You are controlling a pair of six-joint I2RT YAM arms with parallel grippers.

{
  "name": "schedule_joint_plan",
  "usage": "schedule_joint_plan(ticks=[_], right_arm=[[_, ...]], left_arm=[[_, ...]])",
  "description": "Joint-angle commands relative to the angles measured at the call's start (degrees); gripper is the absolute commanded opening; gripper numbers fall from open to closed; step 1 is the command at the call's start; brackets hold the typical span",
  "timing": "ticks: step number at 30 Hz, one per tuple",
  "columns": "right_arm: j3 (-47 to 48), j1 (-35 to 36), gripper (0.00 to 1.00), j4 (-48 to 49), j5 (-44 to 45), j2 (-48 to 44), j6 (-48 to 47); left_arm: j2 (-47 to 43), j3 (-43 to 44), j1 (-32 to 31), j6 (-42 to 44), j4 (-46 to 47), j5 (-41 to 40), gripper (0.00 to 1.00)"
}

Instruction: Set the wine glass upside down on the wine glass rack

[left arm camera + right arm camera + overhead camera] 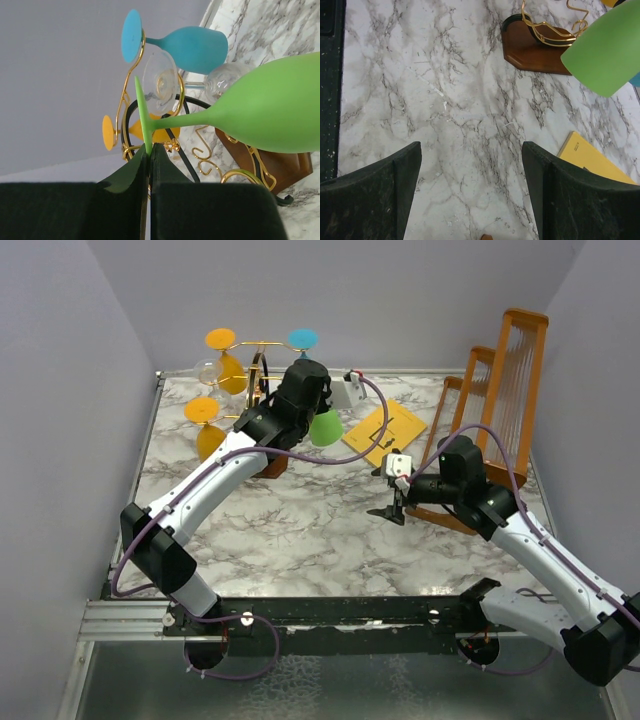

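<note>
The left pincer (150, 150) is clamping narrowly on the green wine glass (280, 107), pinching its flat foot edge-on between both fingers. The glass is hanging in the air just beside the wine glass rack (121, 107). Its stem is running sideways across the left wrist view, and its bowl is hovering over the rack's dark wooden base (270, 162). Whether the stem is touching the gold wire cannot be told. A blue glass (195, 48), a clear glass (160, 82) and 2 orange glasses (220, 340) are sitting on the rack's arms. The right pincer (470, 190) is standing wide and holding nothing, hovering well above the marble bench (460, 100). A yellow booklet (592, 160) is lying near it, and tall wooden frames (500, 390) are standing behind the right arm.
</note>
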Motion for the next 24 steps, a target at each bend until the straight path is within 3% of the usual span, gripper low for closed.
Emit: schedule_joint_plan(ticks=[1,24], right_arm=[[-0.65,-0.11,0.80,2.34,-1.49,-0.81,-0.25],[-0.49,-0.11,0.81,1.85,0.33,1.10,-0.97]], left_arm=[[0.65,0.07,-0.24,1.89,-1.76,-4.10,0.00],[-5.96,-1.71,0.27,1.54,-12.93,0.55,0.00]])
